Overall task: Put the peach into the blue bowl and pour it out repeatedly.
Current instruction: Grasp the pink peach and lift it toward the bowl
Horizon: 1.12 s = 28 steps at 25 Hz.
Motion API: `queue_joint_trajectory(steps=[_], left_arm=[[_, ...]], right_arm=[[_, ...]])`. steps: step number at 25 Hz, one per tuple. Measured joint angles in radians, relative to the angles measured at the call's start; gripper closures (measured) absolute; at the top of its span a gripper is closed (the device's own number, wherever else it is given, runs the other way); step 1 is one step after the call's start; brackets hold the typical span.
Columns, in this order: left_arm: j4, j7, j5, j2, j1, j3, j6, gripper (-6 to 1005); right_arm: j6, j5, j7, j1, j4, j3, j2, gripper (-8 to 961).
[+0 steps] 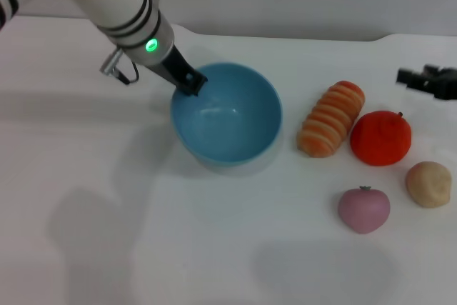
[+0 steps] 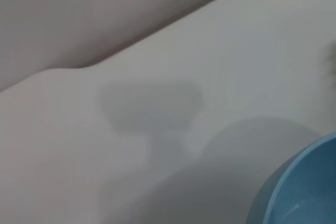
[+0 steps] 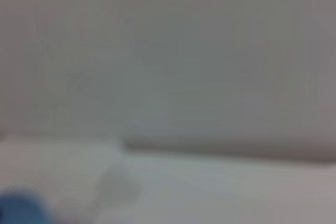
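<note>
The left claw reaches down from the upper left and its dark tip sits right at the back left rim of the blue bowl. It looks like it is pinching the rim, with one finger inside and one outside. A green light glows on the arm just above the claw. The blue bowl stands upright on the white surface, and nothing is inside it. It is light blue, smooth and shiny, deep and round. The left wrist view shows only a bit of the blue bowl's edge. The peach lies on the surface well away from the left claw, off to the right and nearer the front. It is small, round and pinkish, with a tiny stem on top. Near it are a beige lumpy ball, a bright orange-red round fruit and a striped orange bread roll. The right claw rests at the far right edge, and I cannot tell how its fingers stand.
</note>
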Motion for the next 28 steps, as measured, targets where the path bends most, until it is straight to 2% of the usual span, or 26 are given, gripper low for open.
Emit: queue_joint_trajectory(steps=[2,5,10,14,17,24,28], left_arm=[[0.003,-0.004,0.031,-0.002,-0.014,-0.015,0.012,1001],[0.004,-0.005,0.041,-0.003,-0.020,-0.021,0.005,1001],[0.005,-0.005,0.042,-0.002,-0.018,-0.026,-0.019,1000],[0.000,-0.005,0.043,-0.001,-0.012,-0.032,-0.034,1000],[-0.002,-0.005,0.043,0.000,-0.005,-0.032,-0.037,1000],[-0.002,0.000,0.037,0.000,0.010,-0.025,-0.045,1000],[-0.002,0.002,0.037,0.000,0.019,-0.024,-0.052,999]], right_arm=[[-0.100,-0.130,0.106,0.030,-0.051,0.006,-0.005,268],[-0.231,-0.244,0.192,0.069,-0.069,0.003,-0.013,268],[-0.321,-0.348,0.260,0.092,-0.063,-0.004,-0.007,269],[-0.339,-0.412,0.312,0.095,-0.021,-0.024,-0.003,268],[-0.342,-0.431,0.318,0.096,0.021,-0.080,-0.002,267],[-0.261,-0.448,0.351,0.119,0.096,-0.144,0.000,269],[-0.245,-0.457,0.368,0.122,0.093,-0.139,0.000,363]])
